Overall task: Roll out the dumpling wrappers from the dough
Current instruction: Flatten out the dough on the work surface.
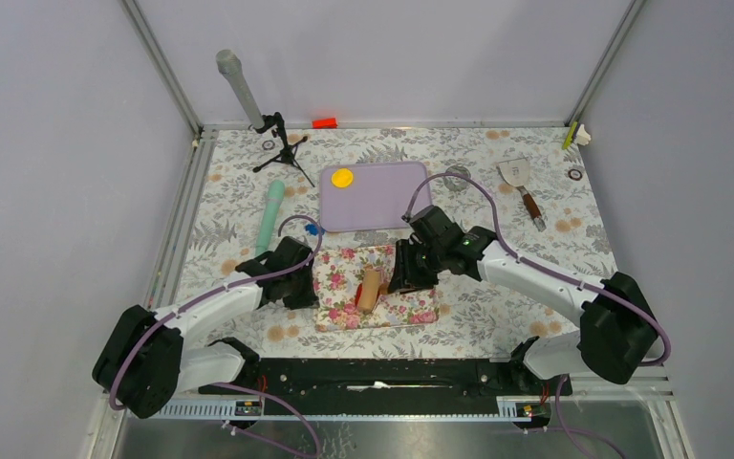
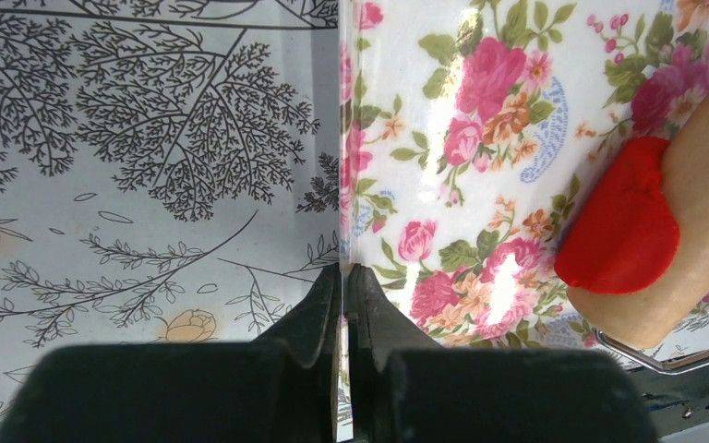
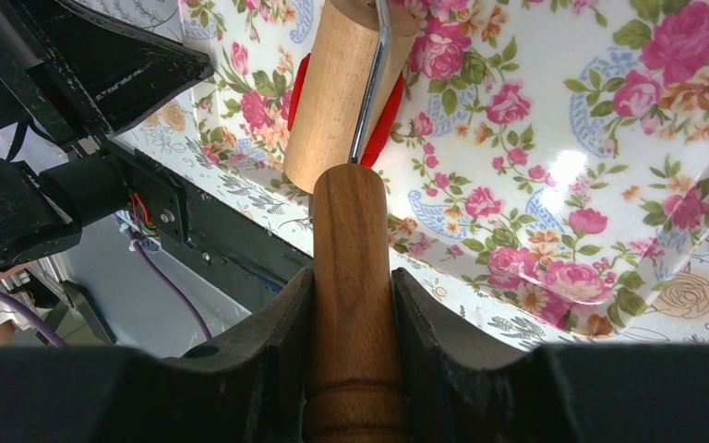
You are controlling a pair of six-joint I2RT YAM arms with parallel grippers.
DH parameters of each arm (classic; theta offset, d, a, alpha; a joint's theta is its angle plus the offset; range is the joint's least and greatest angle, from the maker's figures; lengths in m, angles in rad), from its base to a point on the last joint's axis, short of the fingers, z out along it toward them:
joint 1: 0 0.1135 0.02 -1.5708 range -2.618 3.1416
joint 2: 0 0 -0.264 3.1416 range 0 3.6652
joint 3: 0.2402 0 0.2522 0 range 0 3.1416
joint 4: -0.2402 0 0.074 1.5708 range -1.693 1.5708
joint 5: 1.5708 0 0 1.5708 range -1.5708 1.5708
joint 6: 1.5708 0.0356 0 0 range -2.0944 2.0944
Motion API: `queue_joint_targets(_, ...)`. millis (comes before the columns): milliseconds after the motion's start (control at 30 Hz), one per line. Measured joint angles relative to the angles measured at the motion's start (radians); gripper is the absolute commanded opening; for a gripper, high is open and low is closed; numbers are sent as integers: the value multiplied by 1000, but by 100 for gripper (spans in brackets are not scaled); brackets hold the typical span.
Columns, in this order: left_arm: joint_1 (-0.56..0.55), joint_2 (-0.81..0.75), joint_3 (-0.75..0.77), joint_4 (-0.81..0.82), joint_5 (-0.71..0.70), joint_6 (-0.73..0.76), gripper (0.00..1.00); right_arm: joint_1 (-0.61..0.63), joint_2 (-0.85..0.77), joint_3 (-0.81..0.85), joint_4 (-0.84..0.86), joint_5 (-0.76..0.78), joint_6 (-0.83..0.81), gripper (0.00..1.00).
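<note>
Risks:
- The dough [image 2: 620, 231] lies on the floral mat [image 2: 480, 138], pressed under the wooden roller [image 3: 332, 92]. It shows red on both sides of the barrel and seems to sit toward one end rather than mid-barrel. A stroke from here could squeeze it out sideways and give a lopsided sheet, not a round.
- Soft clay may stick to the wood and lift off with it.
- The mat looks thin and glossy. If the pinch on its edge slips, the mat can creep or buckle under the push.
- The handle [image 3: 351, 351] is gripped from two sides only, so a twist would tip the barrel onto one end.

Pose:
- Left pincer [image 2: 343, 277]: jaws fully together, nipping the mat's left edge. The arm lies low along the desk [image 1: 497, 316].
- Right pincer [image 3: 353, 286]: partly closed, clamped on the roller's handle. The arm reaches in from the right with the wrist angled toward the mat's middle.
- A yellow disc [image 1: 343, 178] rests on the purple board [image 1: 382, 206], well apart from the mat.
</note>
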Motion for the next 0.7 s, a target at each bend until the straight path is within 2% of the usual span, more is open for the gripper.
queue_joint_targets(700, 8, 55, 24, 23, 54, 21, 0, 23, 54, 9, 117, -20, 15, 0)
